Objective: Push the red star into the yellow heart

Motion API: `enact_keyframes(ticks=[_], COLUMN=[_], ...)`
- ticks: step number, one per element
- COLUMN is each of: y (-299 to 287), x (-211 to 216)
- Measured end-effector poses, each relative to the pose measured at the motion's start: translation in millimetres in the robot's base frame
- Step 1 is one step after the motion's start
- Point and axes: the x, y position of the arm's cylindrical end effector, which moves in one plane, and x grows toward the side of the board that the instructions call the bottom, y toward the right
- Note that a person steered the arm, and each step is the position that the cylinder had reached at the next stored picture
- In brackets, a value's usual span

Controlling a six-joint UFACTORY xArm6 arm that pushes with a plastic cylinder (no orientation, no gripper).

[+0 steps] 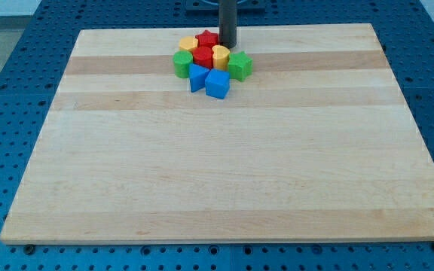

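The red star lies at the top of a tight cluster of blocks near the top middle of the wooden board. A yellow block that looks like the heart sits just below and right of the star, touching or nearly touching it. My tip is down at the cluster's top right, right beside the star and just above the yellow heart. The dark rod rises from it out of the view's top.
The same cluster holds a second yellow block left of the star, a red block in the middle, a green block at the left, a green block at the right, and two blue blocks at the bottom.
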Motion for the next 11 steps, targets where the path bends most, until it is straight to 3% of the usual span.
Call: enact_keyframes(ticks=[1, 2, 4, 6, 7, 8, 10, 11], y=[0.0, -13.8, -59.5, -56.5, -38.2, -37.1, -37.2, -38.7], x=[-6.8, -47.6, -18.5, -0.5, 49.1, 50.8, 105.1, 93.8])
